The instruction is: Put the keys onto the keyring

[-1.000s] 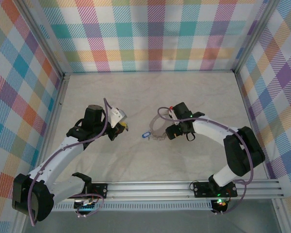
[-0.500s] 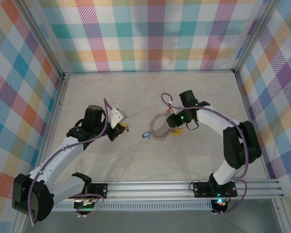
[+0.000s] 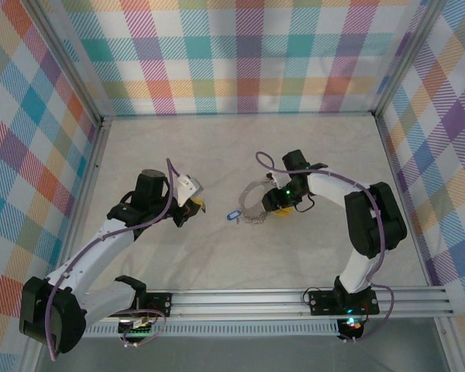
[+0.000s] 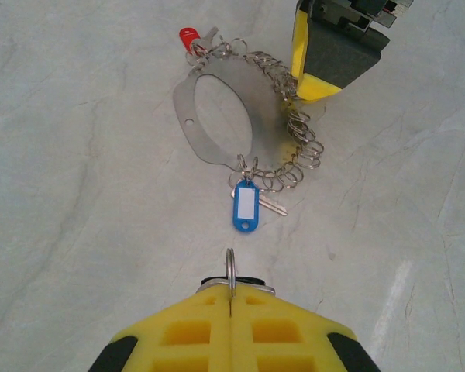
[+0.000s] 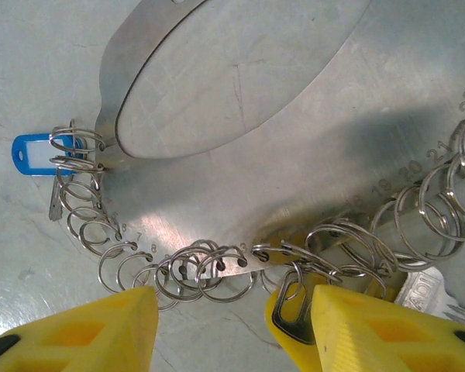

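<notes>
Left gripper (image 4: 231,296), jaws shut tight on a small split ring (image 4: 230,267). Just ahead, blue-tagged key (image 4: 246,208) on the keyring (image 4: 265,128). Beyond, right gripper (image 5: 229,306), jaws parted astride the ring row, yellow-tagged key (image 5: 273,298) at one finger

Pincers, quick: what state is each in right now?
Left pincer: closed on a small metal ring.
Right pincer: open, fingers either side of the keyring edge's row of small rings.
</notes>
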